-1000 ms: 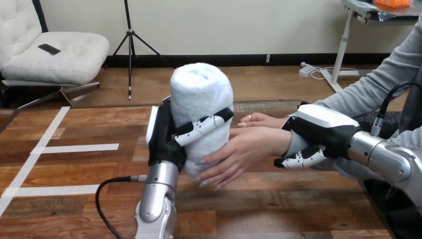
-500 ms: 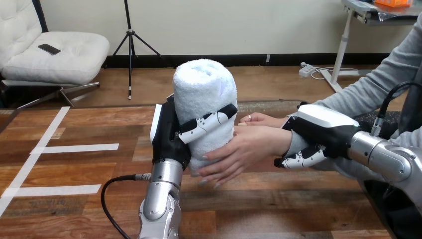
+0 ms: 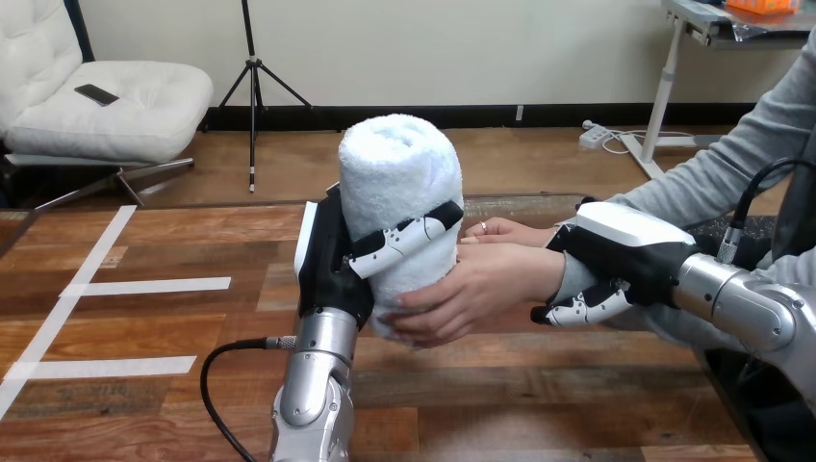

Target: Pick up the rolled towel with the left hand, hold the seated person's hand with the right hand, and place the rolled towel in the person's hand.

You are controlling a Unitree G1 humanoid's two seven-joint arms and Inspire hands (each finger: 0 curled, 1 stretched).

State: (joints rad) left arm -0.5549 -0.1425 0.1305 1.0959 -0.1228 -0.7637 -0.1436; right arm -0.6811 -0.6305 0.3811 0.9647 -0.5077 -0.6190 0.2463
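Towel (image 3: 399, 173) in left robot hand (image 3: 327, 262), person's hand (image 3: 464, 287) now curled round it

the wooden table (image 3: 539, 404) bears white tape strips (image 3: 144, 285) laid flat on its left part.

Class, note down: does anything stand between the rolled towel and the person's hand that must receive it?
Nothing visible does: the rolled towel, gripped by the left hand, touches the person's nearer hand directly.

Left arm (image 3: 313, 395): silver forearm upright, rising from the bottom edge.
Left robot hand (image 3: 332, 260): raised, fingers (image 3: 404, 236) curled round the rolled towel (image 3: 399, 173).
Right arm (image 3: 751, 308): reaches in from the right.
Right robot hand (image 3: 621, 250): empty (image 3: 582, 308), held over the person's forearm.
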